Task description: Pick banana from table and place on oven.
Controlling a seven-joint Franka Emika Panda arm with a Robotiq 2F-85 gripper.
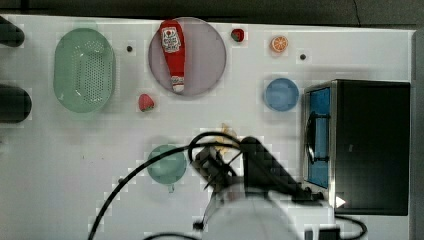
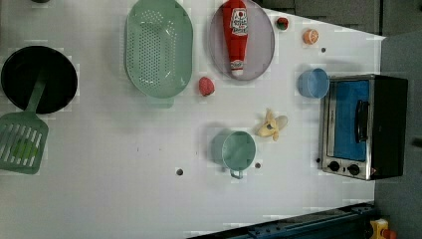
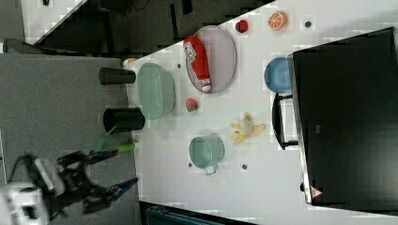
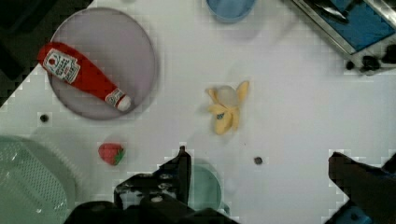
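Banana (image 2: pixel 271 125) first: from the left view I see it lying on the white table (image 2: pixel 124 199), half peeled, between the green cup (image 2: pixel 238 151) and the oven (image 2: pixel 366 125), touching neither. This view gives me a thing the top view does not: a green spatula (image 2: pixel 22 139) at the left view's left. The green strainer (image 2: pixel 159 47) has nothing in it; the ketchup bottle (image 2: pixel 236 35) lies on the grey plate (image 2: pixel 259 40); the blue bowl (image 2: pixel 313 83) sits just beside the oven. A strawberry (image 2: pixel 206 86) lies beside the strainer.

In the top view my arm covers most of the banana (image 1: pixel 227 131), leaving a yellow tip in sight. The oven's black top (image 1: pixel 375 145) is bare. I see a second strawberry (image 1: pixel 238 35) and an orange slice (image 1: pixel 279 44) near the far edge.

The right view shows the banana (image 3: pixel 245 127) next to the oven door handle (image 3: pixel 278 121), apart from it, and the cup (image 3: pixel 206 152) hollow and bare inside.

From the wrist view, the gripper (image 4: pixel 261 179) hangs above the table with its fingers (image 4: pixel 180 170) spread wide, grasping nothing; the banana (image 4: pixel 226 109) lies on the table beyond them.
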